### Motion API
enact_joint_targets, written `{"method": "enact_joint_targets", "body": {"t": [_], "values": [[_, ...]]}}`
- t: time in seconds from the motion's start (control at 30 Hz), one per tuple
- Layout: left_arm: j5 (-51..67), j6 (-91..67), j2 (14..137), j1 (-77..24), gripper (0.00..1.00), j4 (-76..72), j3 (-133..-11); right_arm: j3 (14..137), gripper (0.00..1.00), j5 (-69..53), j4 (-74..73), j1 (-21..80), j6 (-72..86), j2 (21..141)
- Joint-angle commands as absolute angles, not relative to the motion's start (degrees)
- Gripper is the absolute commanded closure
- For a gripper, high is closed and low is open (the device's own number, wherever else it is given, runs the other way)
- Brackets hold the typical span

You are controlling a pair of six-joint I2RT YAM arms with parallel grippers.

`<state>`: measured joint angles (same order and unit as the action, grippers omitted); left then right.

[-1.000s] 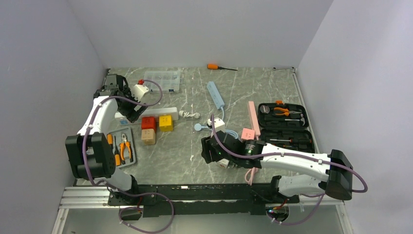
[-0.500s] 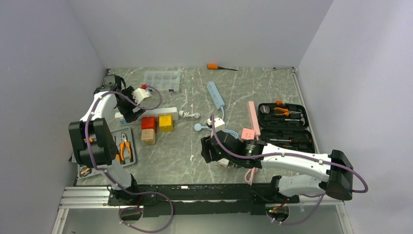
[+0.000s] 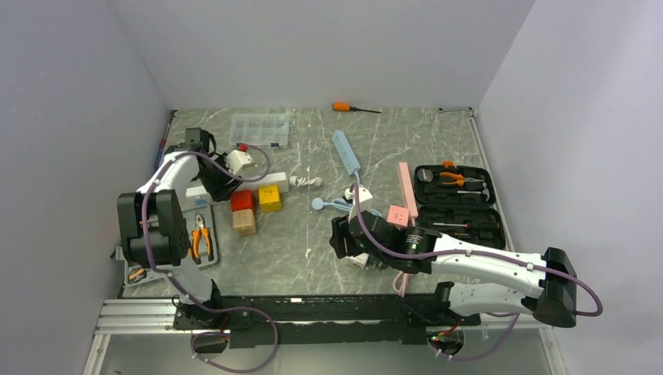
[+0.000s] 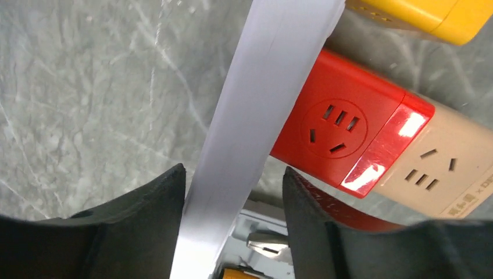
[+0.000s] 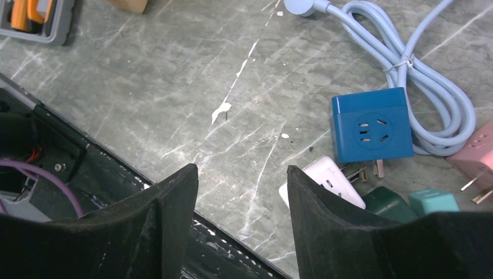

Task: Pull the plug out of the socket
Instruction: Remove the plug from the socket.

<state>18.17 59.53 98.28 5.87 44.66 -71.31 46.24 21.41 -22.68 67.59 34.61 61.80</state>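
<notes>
At left side of table [image 3: 301,234], left gripper [image 4: 234,175] straddles white power strip [image 4: 261,87], jaws apart, gap on one side; red socket block [image 4: 337,133] just beside. Right gripper [image 5: 241,174] wide, holding nothing, near blue socket block [image 5: 372,131].

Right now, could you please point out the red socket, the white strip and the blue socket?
red socket [image 4: 340,125], left wrist view, holed face.
white strip [image 4: 261,110], left wrist view, mid-length.
blue socket [image 5: 372,131], right wrist view, holed face.
</notes>
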Motion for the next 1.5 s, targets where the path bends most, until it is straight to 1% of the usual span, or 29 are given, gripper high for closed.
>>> {"method": "enact_joint_targets", "body": {"t": [0.0,0.07,0.17,0.3,0.43,0.5,0.57,0.67,0.73,0.77,0.83,0.9,0.93,1.0,1.03,1.07,1.3,1.47], "values": [[22.67,54.54,92.18,0.95,0.41,43.9,-65.23,45.4,0.4,24.48,-22.35,67.42,34.87,60.09],[24.08,53.17,90.73,-1.47,0.48,43.05,-63.0,44.82,0.4,24.79,-22.52,67.42,35.21,59.63],[24.2,50.8,88.86,-4.7,0.55,41.32,-61.33,44.08,0.4,24.98,-22.5,67.3,35.71,58.87],[24.0,46.26,87.34,-8.63,0.57,38.99,-60.75,43.23,0.4,25.28,-22.55,67.32,36.15,58.19],[23.26,39.64,88.24,-11.53,0.6,37.06,-61.79,42.77,0.4,25.62,-22.76,67.31,36.34,57.72],[22.78,35.66,88.89,-12.41,0.63,35.72,-62.15,42.56,0.4,25.7,-22.91,67.3,36.38,57.56],[21.28,31.68,90.02,-13.07,0.68,35.11,-62.76,42.27,0.4,25.87,-23.07,67.26,36.39,57.57],[19.56,26.77,90.73,-13.7,0.69,35.22,-62.86,41.95,0.4,26.43,-23.65,67.32,36.8,57.89],[18.94,25.11,89.46,-14.07,0.64,34.47,-60.21,41.77,0.4,26.71,-23.8,67.27,36.83,58.24],[18.39,24.5,88.41,-14.32,0.6,33.86,-58.71,41.69,0.38,26.76,-23.77,67.32,36.78,58.45],[17.7,23.78,86.17,-14.85,0.55,33.43,-55.89,41.59,0.31,27.19,-23.62,67.27,36.92,58.89],[17.12,23.14,84.42,-15.25,0.46,34.19,-53.9,41.66,0.28,27.57,-22.96,67.28,36.63,59.38],[17.13,23.09,83.5,-15.39,0.4,34.31,-52.95,41.78,0.27,27.61,-22.52,67.36,36.44,59.67],[17.12,23.44,81.33,-15.66,0.21,33.89,-50.57,42.09,0.25,27.56,-21.62,67.3,35.99,60.48],[17.13,23.84,80.58,-15.79,0.09,33.66,-49.55,42.26,0.23,27.48,-21.03,67.24,35.7,61.0],[17.14,24.23,79.96,-15.77,0.02,33.32,-48.57,42.5,0.22,27.39,-20.65,67.31,35.42,61.51],[16.74,27.96,76.54,-15.44,0.01,28.63,-45.4,44.67,0.2,27.27,-19.43,67.23,33.96,63.7],[19.66,29.87,79.17,-12.37,0.01,27.69,-45.86,45.09,0.19,27.05,-18.86,67.1,33.8,64.05]]}}
